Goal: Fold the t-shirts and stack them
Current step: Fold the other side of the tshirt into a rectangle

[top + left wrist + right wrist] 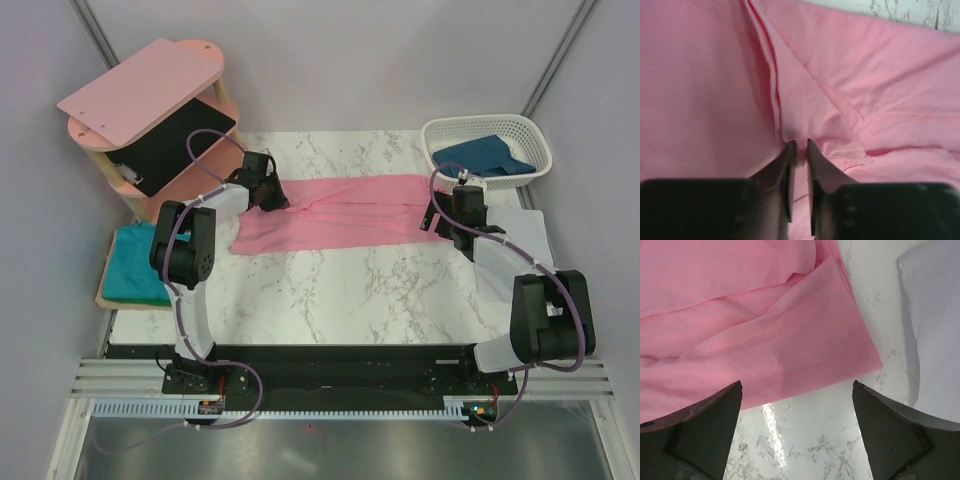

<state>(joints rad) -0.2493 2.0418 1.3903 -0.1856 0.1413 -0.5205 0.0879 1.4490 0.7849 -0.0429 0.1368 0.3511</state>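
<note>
Top external view gives me the relation that matters: the pink t-shirt [340,212] lies flat on the marble table [330,300] with its long axis running left to right, one end under each arm. My left gripper [268,195] sits on the left end. In the left wrist view its jaws stand nearly together, with a small ridge of pink cloth pinched between the fingertips [790,150]. My right gripper [447,213] hangs over the right end, jaws spread wide and holding nothing. In the right wrist view the shirt's near corner lies ahead of the right finger, a little right of its tip, the hem running away from me and bare marble under the tips. So the right arm is nearer that end, and I judge it must go forward and down onto the hem before it can grip. The teal t-shirt [135,265] rests on a board [105,297] at far left and the dark blue t-shirt [490,155] in the white basket [535,135] at far right, the teal one well apart from either gripper, the dark blue one close to my right gripper.
</note>
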